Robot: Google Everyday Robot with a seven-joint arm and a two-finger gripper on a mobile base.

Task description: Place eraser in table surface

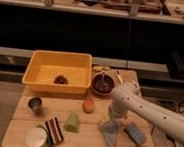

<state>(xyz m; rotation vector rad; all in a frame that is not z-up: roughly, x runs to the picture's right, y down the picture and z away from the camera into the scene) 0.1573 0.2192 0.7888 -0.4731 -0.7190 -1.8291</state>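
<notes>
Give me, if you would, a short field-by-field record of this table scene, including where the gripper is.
surface: wooden table surface
eraser: striped eraser, lying on the table at front left, between a white round container and a green block
gripper: gripper, at the end of the white arm, right of centre, just above the blue-grey cloths; apart from the eraser
tub: yellow tub, rear left, small dark item inside
other: dark bowl, orange object, metal cup
</notes>
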